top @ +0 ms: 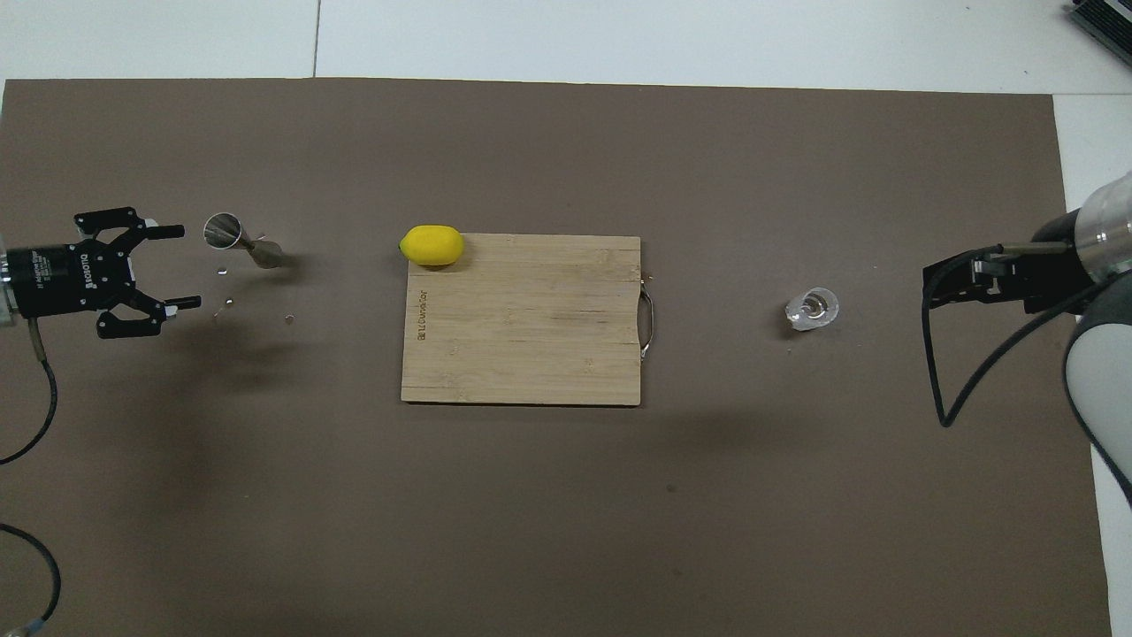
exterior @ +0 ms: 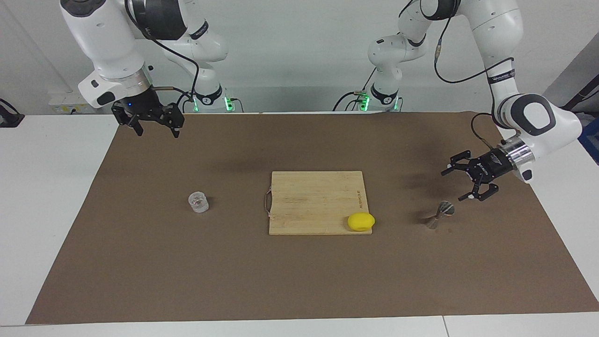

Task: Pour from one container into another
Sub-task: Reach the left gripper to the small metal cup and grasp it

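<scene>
The clear tumbler (exterior: 198, 202) (top: 813, 309) stands on the brown mat toward the right arm's end. Toward the left arm's end sits the metal jigger (exterior: 440, 215) (top: 240, 242), its open mouth showing; it is upright. My left gripper (exterior: 452, 186) (top: 187, 267) hovers low over the mat just beside the jigger, open, pointing toward it, apart from it. My right gripper (exterior: 158, 133) (top: 927, 285) hangs open and high over the mat's edge, well away from the tumbler, and waits.
A wooden cutting board (exterior: 309, 196) (top: 531, 336) lies mid-mat between the two containers, with a yellow lemon (exterior: 361, 221) (top: 432, 245) at its corner nearest the jigger. A few tiny shiny bits (top: 229, 303) lie on the mat by the jigger.
</scene>
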Controlling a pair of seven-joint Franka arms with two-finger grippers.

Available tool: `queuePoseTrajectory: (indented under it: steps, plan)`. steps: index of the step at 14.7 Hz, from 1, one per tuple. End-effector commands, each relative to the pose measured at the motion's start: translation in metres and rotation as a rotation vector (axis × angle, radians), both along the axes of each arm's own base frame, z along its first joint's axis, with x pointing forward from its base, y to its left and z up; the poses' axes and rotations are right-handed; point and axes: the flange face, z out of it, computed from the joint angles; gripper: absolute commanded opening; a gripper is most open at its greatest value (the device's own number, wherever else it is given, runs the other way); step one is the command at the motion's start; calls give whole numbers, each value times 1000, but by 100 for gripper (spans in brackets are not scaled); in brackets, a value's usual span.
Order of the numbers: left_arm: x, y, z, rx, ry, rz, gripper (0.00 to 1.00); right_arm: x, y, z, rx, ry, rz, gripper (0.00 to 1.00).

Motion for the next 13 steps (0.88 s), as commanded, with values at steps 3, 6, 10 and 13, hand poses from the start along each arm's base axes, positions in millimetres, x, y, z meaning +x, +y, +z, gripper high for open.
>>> queuePoseTrajectory:
  steps: [3, 6, 10, 13]
  plan:
    - [-11, -1, -24, -113, 30, 223, 100, -7, -3, 1, 6, -1, 12, 100]
    - [-11, -12, -34, -134, 39, 273, 100, -7, -3, 2, 6, -2, 12, 100]
    - [-8, -20, -39, -149, 35, 327, 100, -7, -3, 1, 6, -1, 12, 100]
    - [-6, -23, -40, -145, 33, 341, 100, -7, -3, 1, 6, -1, 12, 100]
